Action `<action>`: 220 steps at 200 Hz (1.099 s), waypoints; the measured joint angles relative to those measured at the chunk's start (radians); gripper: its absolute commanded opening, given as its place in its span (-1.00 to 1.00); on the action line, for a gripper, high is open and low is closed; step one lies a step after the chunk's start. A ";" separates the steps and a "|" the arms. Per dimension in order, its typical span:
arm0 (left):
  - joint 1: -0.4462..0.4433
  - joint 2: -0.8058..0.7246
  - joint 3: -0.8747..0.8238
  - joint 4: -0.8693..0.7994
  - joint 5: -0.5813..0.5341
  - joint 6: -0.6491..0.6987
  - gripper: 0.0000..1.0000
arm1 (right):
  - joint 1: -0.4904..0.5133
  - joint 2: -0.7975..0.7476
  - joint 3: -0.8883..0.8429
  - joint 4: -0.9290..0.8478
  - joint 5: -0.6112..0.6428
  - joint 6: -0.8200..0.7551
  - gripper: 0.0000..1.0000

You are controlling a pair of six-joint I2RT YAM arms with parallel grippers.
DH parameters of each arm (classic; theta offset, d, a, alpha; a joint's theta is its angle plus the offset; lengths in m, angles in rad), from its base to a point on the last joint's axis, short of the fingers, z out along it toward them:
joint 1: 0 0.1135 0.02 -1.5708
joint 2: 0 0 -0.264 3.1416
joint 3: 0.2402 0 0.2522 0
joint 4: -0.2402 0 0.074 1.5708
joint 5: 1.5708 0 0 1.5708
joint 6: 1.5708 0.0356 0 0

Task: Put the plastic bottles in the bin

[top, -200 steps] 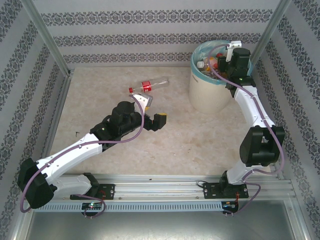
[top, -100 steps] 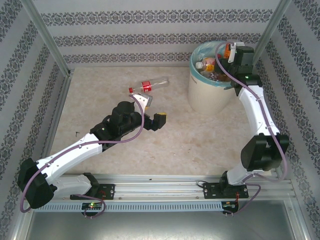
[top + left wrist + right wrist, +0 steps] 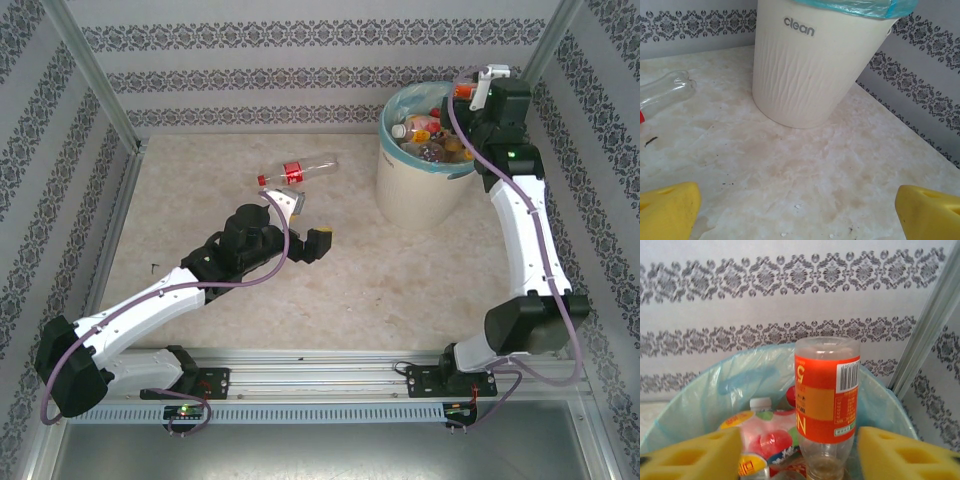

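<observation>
Left hand (image 3: 305,222) spread wide over mid bench (image 3: 400,280), nothing between its yellow pads (image 3: 670,210). One clear bottle (image 3: 298,170), red label and red cap, lies on its side on the bench just beyond that hand, well apart from the bin (image 3: 415,185). Right hand (image 3: 478,85) above the bin's far rim, fingers partly apart either side of an orange-labelled bottle (image 3: 826,395) with its print upside down; cannot tell whether they pinch it. Several bottles (image 3: 430,135) lie inside the teal liner (image 3: 705,405)
</observation>
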 measured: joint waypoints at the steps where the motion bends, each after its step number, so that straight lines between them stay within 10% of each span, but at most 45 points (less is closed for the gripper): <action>1: 0.000 0.000 0.000 0.000 0.000 0.000 1.00 | 0.000 0.002 0.003 0.000 0.001 0.003 0.03; 123: 0.000 0.003 0.032 -0.028 -0.052 0.000 1.00 | 0.037 0.582 0.812 -0.304 0.277 0.115 0.06; 220: 0.000 0.034 0.032 -0.027 -0.047 0.000 1.00 | 0.010 0.204 0.281 -0.253 0.236 0.140 -0.25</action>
